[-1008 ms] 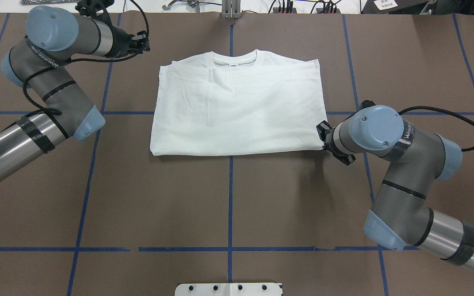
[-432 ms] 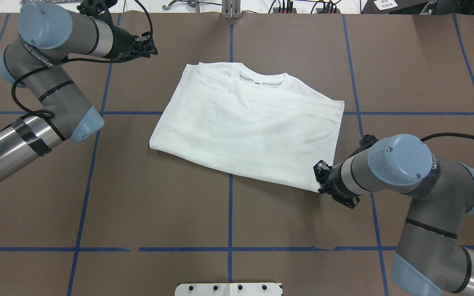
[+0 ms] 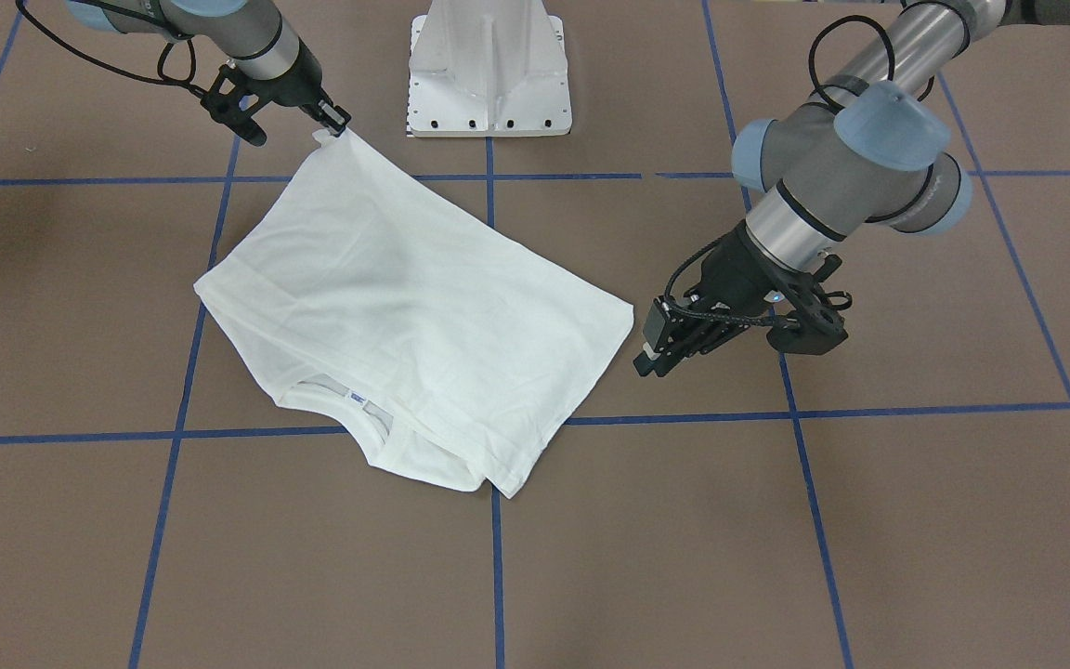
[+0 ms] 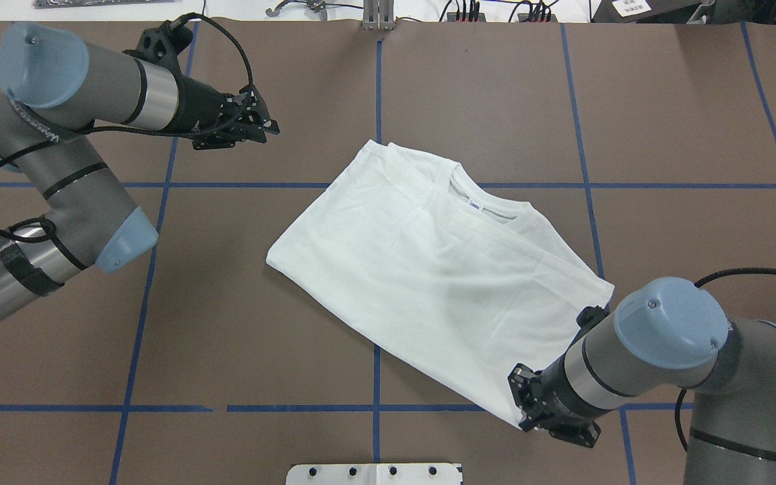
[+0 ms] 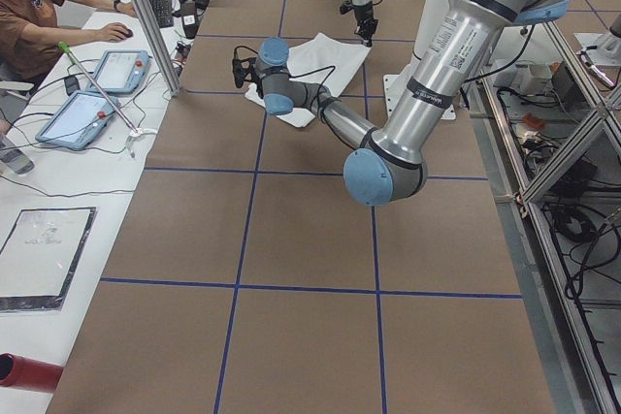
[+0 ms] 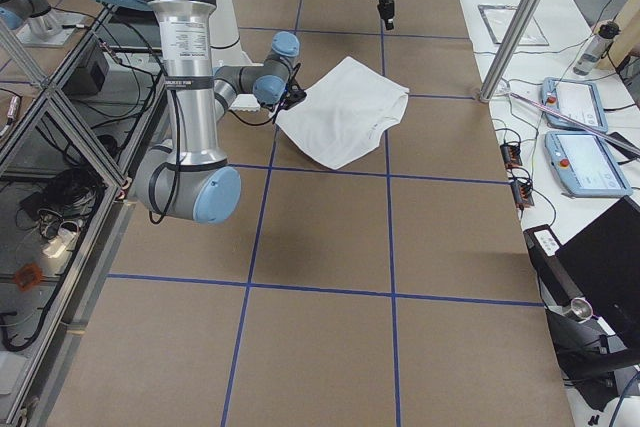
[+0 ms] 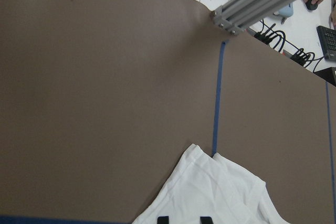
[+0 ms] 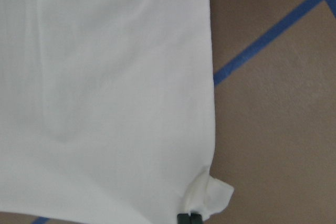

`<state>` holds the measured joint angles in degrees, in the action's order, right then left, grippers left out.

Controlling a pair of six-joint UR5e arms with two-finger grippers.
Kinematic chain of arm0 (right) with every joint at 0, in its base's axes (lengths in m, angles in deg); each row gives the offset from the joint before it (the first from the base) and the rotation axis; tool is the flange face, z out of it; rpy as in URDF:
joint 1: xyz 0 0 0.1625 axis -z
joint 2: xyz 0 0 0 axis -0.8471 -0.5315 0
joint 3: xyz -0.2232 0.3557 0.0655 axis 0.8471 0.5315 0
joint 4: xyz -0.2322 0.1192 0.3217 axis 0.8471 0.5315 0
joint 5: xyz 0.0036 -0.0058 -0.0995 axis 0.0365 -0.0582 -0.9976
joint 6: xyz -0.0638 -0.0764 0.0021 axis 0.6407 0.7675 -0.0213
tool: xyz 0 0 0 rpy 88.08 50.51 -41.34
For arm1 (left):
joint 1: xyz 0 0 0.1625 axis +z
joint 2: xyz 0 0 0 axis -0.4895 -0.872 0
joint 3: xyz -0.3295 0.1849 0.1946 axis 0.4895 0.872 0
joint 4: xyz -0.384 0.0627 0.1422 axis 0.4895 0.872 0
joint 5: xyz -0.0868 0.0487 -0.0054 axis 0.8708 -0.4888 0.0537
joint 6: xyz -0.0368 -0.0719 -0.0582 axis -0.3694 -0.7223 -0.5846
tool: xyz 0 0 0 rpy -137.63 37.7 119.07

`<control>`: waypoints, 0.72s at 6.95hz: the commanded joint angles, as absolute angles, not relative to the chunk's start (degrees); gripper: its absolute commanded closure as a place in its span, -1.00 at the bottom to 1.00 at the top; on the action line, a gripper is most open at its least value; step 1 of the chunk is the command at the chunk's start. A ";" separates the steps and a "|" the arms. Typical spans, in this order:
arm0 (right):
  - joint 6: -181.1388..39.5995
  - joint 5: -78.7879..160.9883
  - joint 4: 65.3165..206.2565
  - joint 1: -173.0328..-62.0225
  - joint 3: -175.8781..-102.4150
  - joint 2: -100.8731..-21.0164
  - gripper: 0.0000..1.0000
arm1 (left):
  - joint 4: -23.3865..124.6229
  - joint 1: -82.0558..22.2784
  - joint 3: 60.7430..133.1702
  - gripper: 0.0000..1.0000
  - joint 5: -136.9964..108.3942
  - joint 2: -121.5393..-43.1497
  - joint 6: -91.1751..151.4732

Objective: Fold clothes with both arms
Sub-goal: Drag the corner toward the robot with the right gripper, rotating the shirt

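Okay, you've got the shirt (image 4: 428, 269) folded, lying skewed mid-table (image 4: 226, 337). Right gripper (image 3: 338, 127) is clamped on the shirt corner nearest the base (image 3: 489, 65). Left gripper (image 3: 654, 358) hangs parted, holding nothing, near another corner without touching.

T-shirt (image 4: 422, 269): white cloth, matt, soft, lightly creased. Bench (image 4: 240, 350): matt brown paper cover, smooth; blue tape lines (image 4: 377, 377) with slight sheen. Left arm (image 4: 71, 182): glossy metal tube, matt grey housings, smooth light-blue plastic caps.
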<state>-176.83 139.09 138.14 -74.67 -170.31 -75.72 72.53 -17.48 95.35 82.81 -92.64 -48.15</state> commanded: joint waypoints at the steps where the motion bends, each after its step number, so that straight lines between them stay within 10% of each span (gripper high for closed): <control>1: -179.24 139.81 138.14 -66.55 -172.27 -77.35 1.00 | 72.50 -13.08 98.43 -0.01 83.26 -90.28 -53.72; 2: -179.25 139.63 138.14 -65.64 -172.27 -77.53 0.21 | 72.42 -11.93 99.58 -0.09 83.08 -88.95 -55.65; 3: -179.25 139.63 138.05 -67.37 -172.27 -77.53 -0.99 | 71.98 -10.26 101.94 -0.16 82.99 -85.81 -56.80; 5: -178.38 139.72 137.97 -81.11 -171.66 -75.44 -1.00 | 71.19 -8.06 103.90 -0.36 83.08 -81.57 -60.29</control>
